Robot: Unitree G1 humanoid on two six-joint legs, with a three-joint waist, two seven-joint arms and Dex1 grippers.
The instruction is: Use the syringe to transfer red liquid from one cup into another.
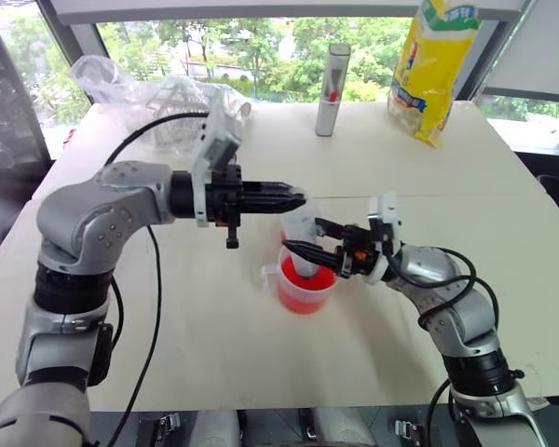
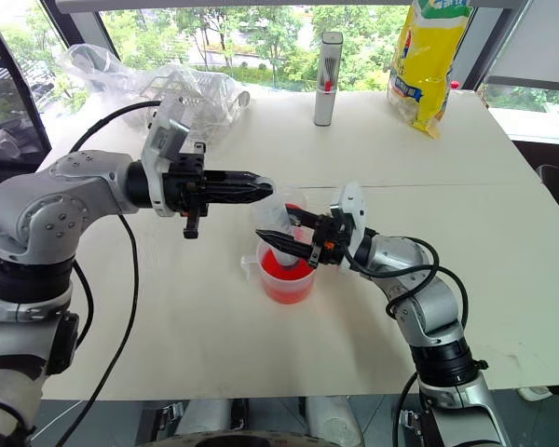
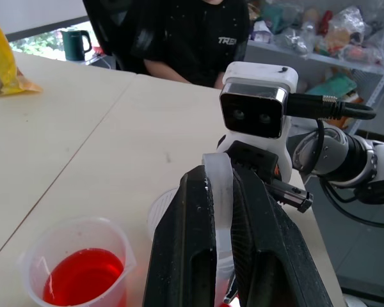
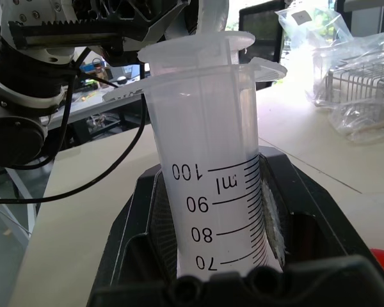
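Your handled measuring cup (image 1: 306,287) sits near the middle of the white table (image 1: 214,345), holding red liquid (image 1: 306,282) to roughly half its height. In the left wrist view the same liquid lies in the cup's bottom, and the clear rim at the top of the syringe stands just beside it, partly hidden behind the fingers.

The syringe (image 1: 300,244) stands roughly upright in the measuring cup, its lower end down in the red liquid. Its barrel, printed with markings 70 to 100 ml, reads clear and uncoloured in the right wrist view.

Your right gripper (image 1: 319,240) reaches in level from the right with its 2 black fingers closed on the syringe barrel, 1 finger on either side, just above the cup's rim.

Your left gripper (image 1: 293,196) reaches in level from the left, above the right one. Its fingers (image 3: 185,256) are pressed together at the top of the syringe, with a thin white strip clamped between them.

At the table's far edge stand 1 grey upright cylinder (image 1: 334,89) and 1 yellow bag (image 1: 432,67); clear plastic wrapping (image 1: 163,93) lies at the far left.
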